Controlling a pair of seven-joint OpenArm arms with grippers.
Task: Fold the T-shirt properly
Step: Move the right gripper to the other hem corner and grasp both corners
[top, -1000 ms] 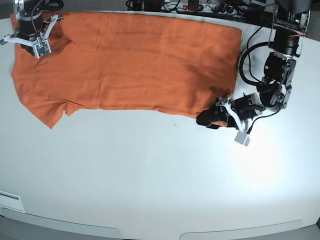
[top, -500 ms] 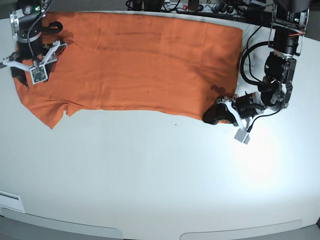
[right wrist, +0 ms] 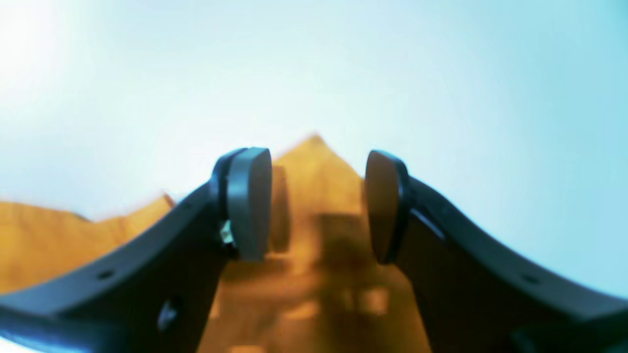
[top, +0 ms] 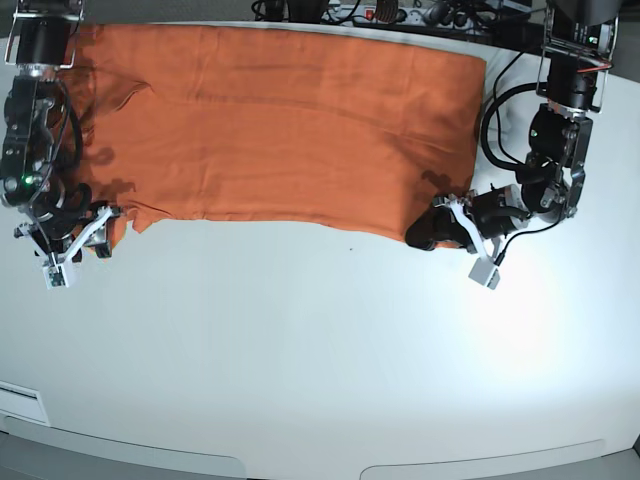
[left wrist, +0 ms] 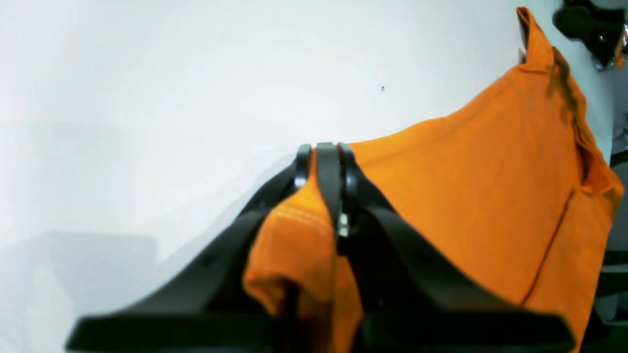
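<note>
The orange T-shirt [top: 300,130] lies on the white worktop [top: 320,350], spread across the far half as a wide, roughly rectangular panel. Its far edge runs near the far edge of the worktop; its near edge forms a shallow curve. The fabric is thin, matte and plain, with soft creases near the far left corner of the base view. A straight, fine line crosses the cloth parallel to its far edge.

At the base view's right, the left gripper [top: 422,240] is positioned at the near corner of the T-shirt. Its dark, narrow fingers are closed on the fabric; the left wrist view shows a bunched, rounded fold of cloth between them. Beyond that fold, the cloth lies flat up to a smoothly curved edge.

At the base view's left, the right gripper [right wrist: 318,206] is positioned over the opposite near corner. Its fingers are open. They are dark, with blunt, rounded tips, and stand on either side of a pointed corner of cloth. Whether they touch the fabric cannot be told; the right wrist view is blurred.

The worktop surface is smooth, with a soft sheen toward its right edge. A small dark speck [top: 351,248] is located just beside the near edge of the T-shirt.
</note>
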